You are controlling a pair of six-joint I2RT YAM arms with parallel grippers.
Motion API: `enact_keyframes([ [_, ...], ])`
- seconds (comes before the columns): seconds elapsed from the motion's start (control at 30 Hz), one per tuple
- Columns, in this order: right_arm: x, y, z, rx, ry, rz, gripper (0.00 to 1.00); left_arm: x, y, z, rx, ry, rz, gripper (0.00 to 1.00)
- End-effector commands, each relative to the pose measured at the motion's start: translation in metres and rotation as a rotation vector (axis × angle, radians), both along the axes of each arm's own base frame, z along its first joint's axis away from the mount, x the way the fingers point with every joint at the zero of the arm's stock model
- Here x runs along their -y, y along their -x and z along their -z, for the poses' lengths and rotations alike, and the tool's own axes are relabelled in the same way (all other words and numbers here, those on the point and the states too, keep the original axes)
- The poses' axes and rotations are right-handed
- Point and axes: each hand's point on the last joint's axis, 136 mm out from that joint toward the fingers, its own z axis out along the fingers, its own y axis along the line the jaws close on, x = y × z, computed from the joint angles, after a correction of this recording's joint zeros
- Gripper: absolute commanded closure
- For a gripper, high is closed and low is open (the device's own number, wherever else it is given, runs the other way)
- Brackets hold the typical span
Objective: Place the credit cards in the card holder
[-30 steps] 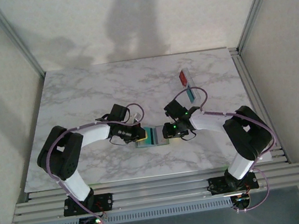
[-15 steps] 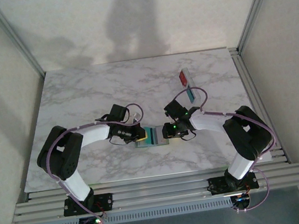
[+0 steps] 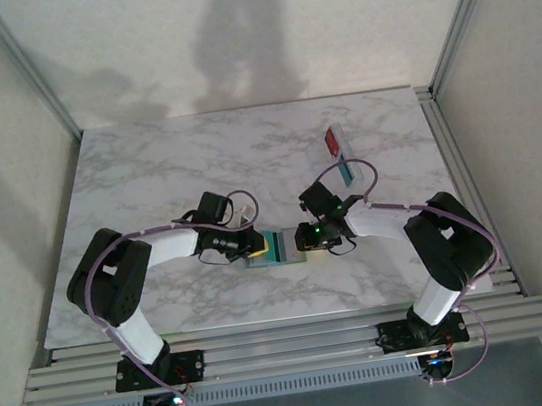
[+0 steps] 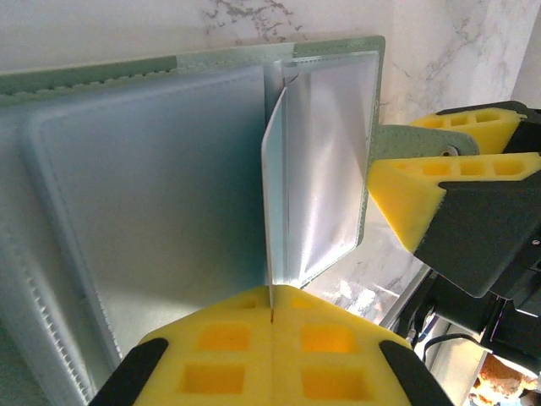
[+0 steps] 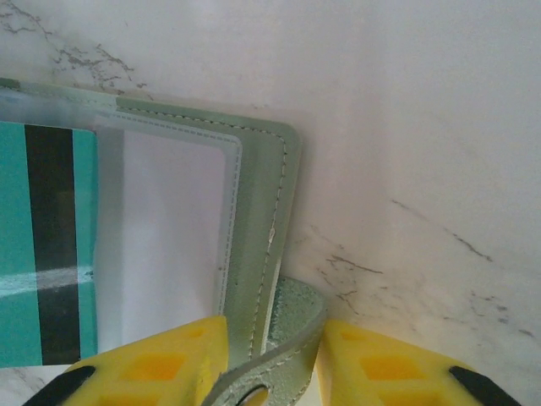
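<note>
Holder point(image 3: 279, 248) lies open on the desk point(image 3: 165, 167), between the two tools. Left tool point(image 4: 272, 315) is pressed together on an upright teal card point(image 4: 275, 211); right tool point(image 5: 270, 364) pinches the holder's strap tab point(image 5: 289, 326). A red card point(image 3: 332, 141) lies well apart, far right.

Top external camera: fixed high behind both arm bases point(image 3: 158, 365), facing down and forward across the whole table point(image 3: 155, 169); distant. Left wrist camera: very close, sighting past the left gripper point(image 4: 272, 304) over the open card holder point(image 4: 135, 186) toward the right gripper point(image 4: 427, 161). Right wrist camera: equally close, facing down on the holder's corner and adjoining marble. All three views share the card holder.
</note>
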Motion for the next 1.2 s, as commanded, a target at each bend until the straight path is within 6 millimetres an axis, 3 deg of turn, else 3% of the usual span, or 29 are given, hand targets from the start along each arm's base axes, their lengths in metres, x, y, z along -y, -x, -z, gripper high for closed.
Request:
enact_keyframes([
  [0.0, -0.004, 0.006, 0.006, -0.025, -0.016, -0.017, 0.69, -0.004, 0.005, 0.004, -0.031, 0.002, -0.015, 1.00],
  [0.43, -0.008, 0.005, 0.006, -0.029, -0.035, -0.015, 0.69, -0.017, 0.004, 0.013, -0.025, -0.051, -0.049, 1.00],
  [1.17, -0.012, 0.007, 0.008, -0.036, -0.064, -0.024, 0.67, -0.002, -0.007, 0.001, -0.024, 0.037, -0.058, 1.00],
])
